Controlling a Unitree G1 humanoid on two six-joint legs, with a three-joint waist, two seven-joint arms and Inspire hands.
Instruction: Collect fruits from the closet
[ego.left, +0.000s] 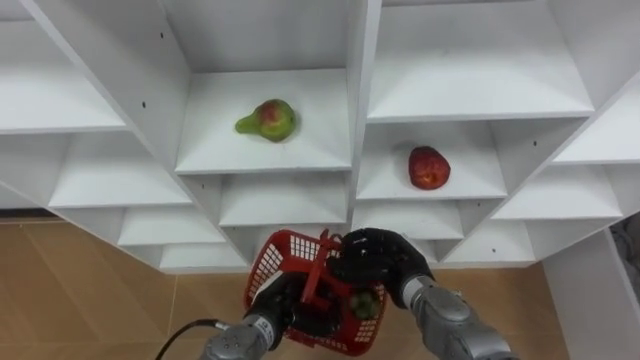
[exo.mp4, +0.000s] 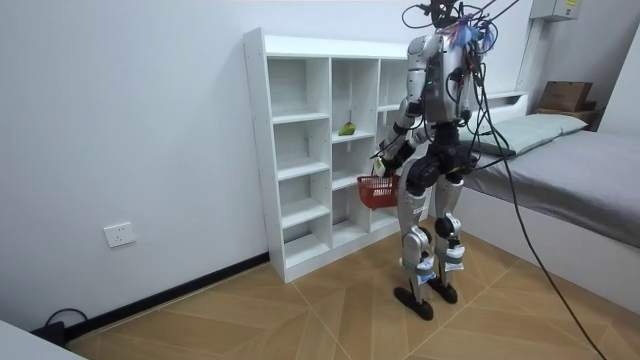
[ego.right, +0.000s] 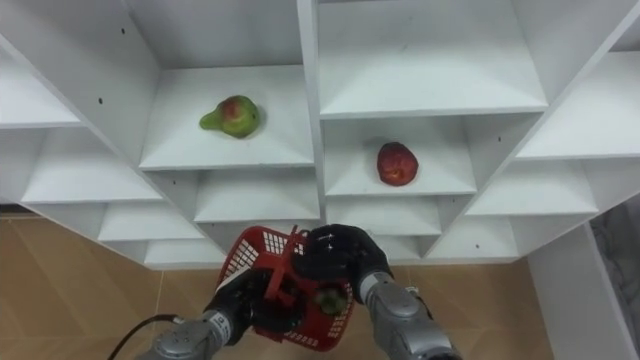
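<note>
White smooth-board closet (ego.left: 215, 150), square-edged compartments w/ flat matte shelves; robot stands right in front of it on a wood parquet floor (ego.left: 80, 290) laid in angled strips. Left-centre compartment: pear (ego.left: 267, 120), lying on its side, green skin w/ a reddish blush, narrow neck end pointing left, resting on the bare shelf board. Below, in front of the shelves, L hand (ego.left: 283, 303) comes up from lower left, dark fingers wrapped round the handle of a basket (ego.left: 272, 258): red plastic, open mesh walls, rounded rim, tilted. Inside it, toward its right side, a small round green fruit (ego.left: 362, 303), dull skin, partly hidden. R hand (ego.left: 375, 262), black and glossy, sits over the basket's right rim, directly above that fruit; can't tell if it grips the fruit or not. Next compartment to the right, one shelf lower than the pear: apple (ego.left: 429, 167), red w/ a lighter patch, roundish, alone on its shelf.
</note>
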